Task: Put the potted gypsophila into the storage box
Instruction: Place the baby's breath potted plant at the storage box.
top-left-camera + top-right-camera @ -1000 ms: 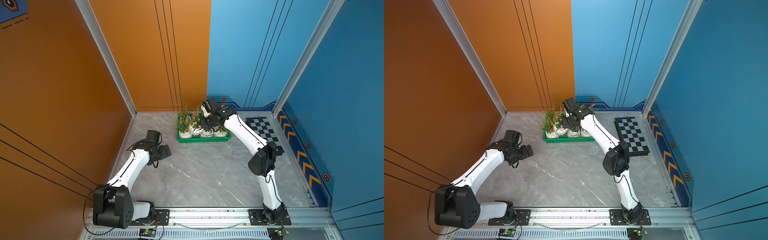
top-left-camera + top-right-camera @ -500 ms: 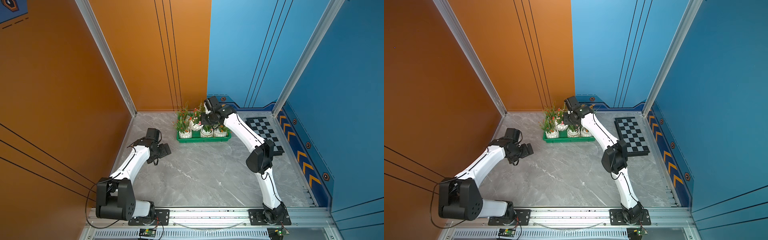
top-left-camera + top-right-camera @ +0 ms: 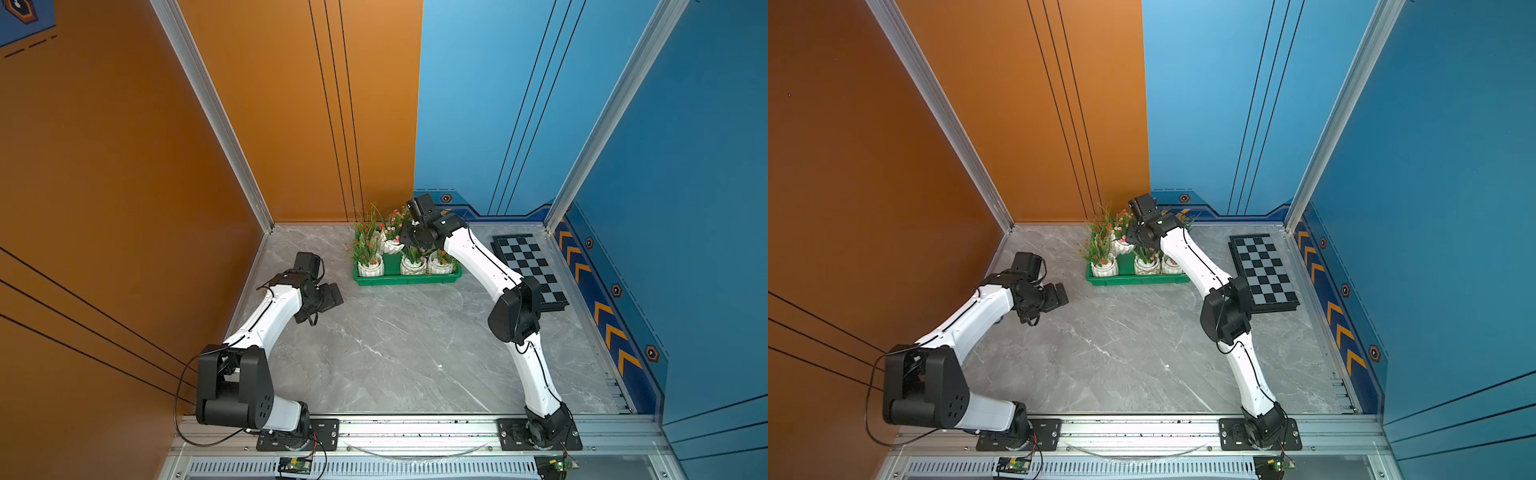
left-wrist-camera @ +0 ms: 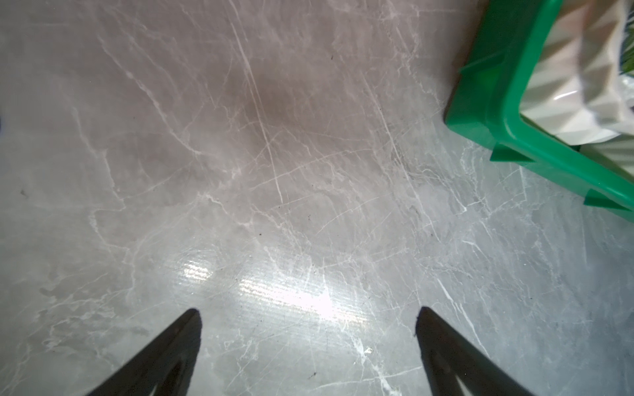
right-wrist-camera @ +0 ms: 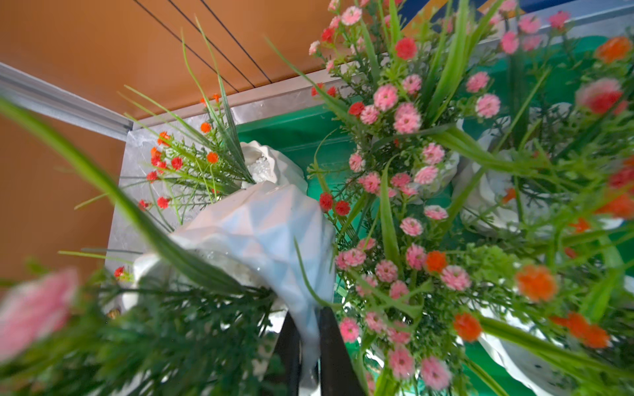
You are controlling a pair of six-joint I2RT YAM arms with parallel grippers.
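Note:
The green storage box stands on the floor near the back wall and holds several potted gypsophila. Three white pots line its front, with a gap after the leftmost. My right gripper is shut on the rim of another white pot, held above that gap among the sprigs. My left gripper stands open over bare floor left of the box, holding nothing.
A black-and-white chequered board lies at the right, beside the right arm's elbow. Orange and blue walls close in the back and sides. Grey marble floor lies between the two arms in front of the box.
The right gripper has carried its pot further back, toward the back wall. The right elbow has swung a little left. The left arm has shifted slightly.

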